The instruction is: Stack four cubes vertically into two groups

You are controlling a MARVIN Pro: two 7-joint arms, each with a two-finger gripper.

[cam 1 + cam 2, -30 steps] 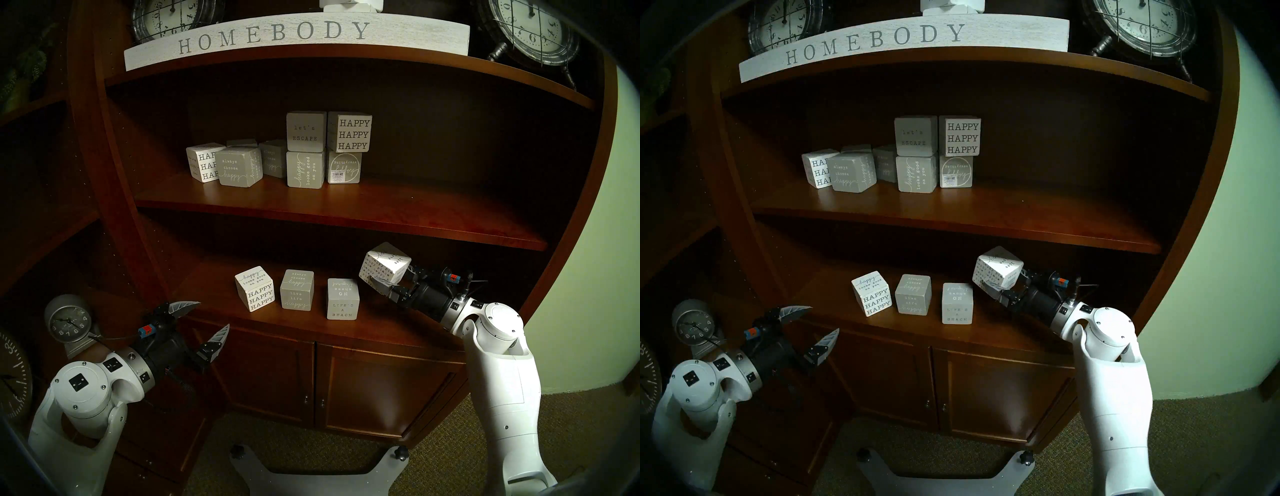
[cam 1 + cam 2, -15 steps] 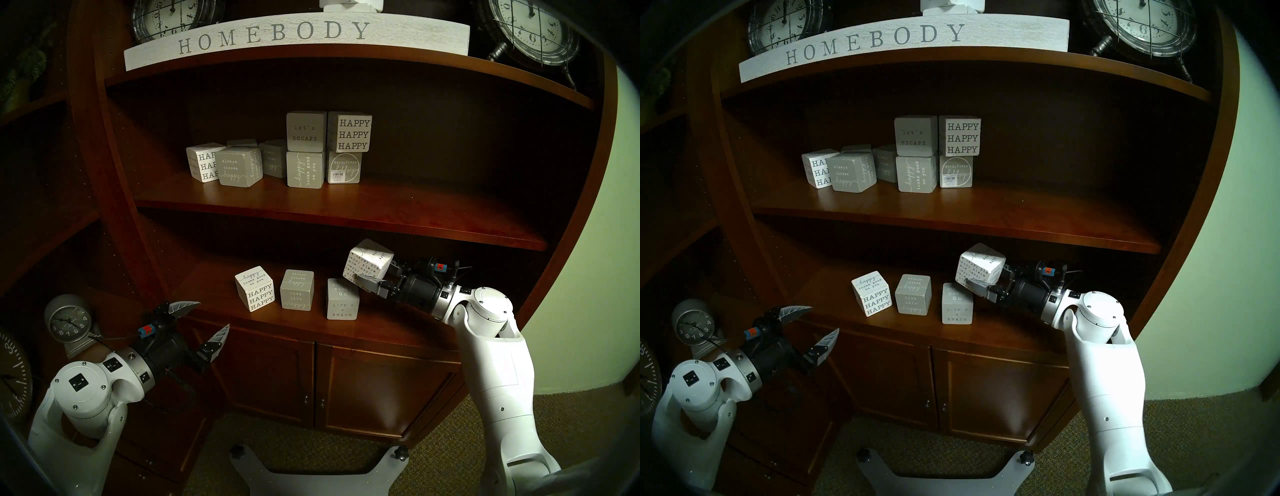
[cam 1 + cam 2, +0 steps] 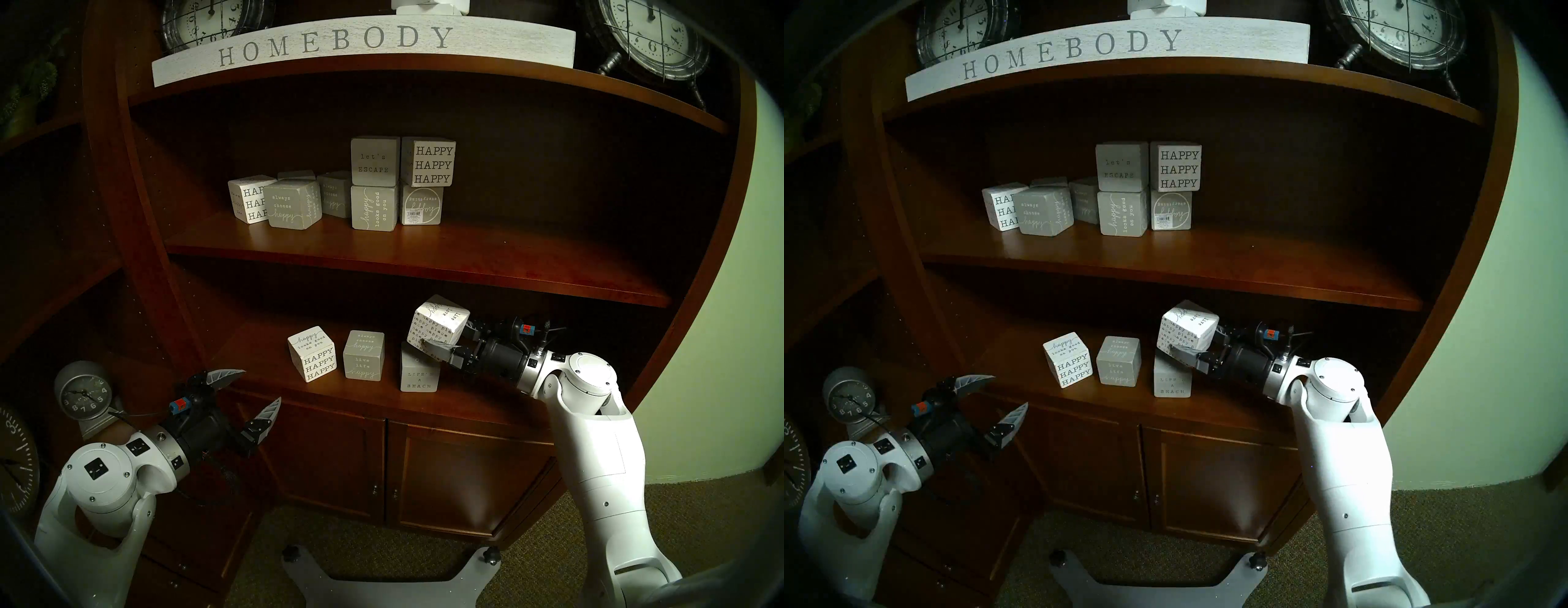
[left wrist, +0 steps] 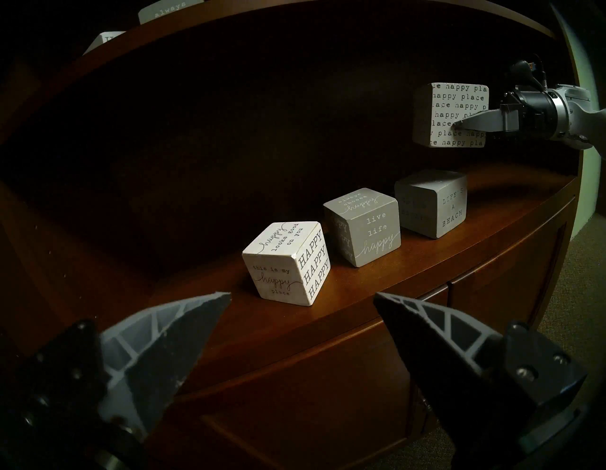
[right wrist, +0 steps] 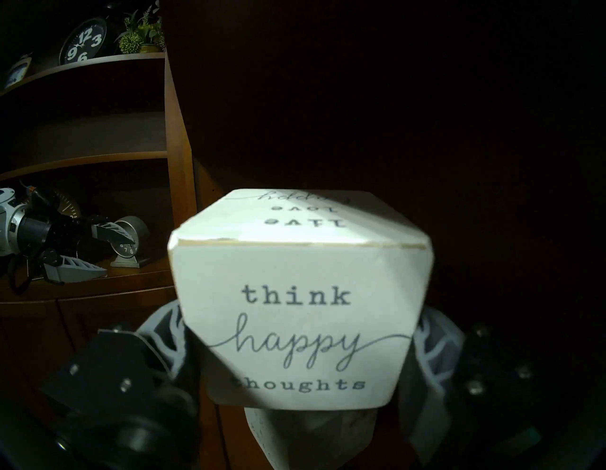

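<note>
White square-edged cube (image 5: pixel 301 315) between jaws

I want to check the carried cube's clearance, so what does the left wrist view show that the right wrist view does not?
Only the left wrist view shows the "LIFE'S A BEACH" cube, the "live life happy" cube and the "HAPPY HAPPY HAPPY" cube on the shelf, with a clear gap under the carried cube. Only the right wrist view shows its "think happy thoughts" face. Both show that cube clamped in the right gripper.
</note>
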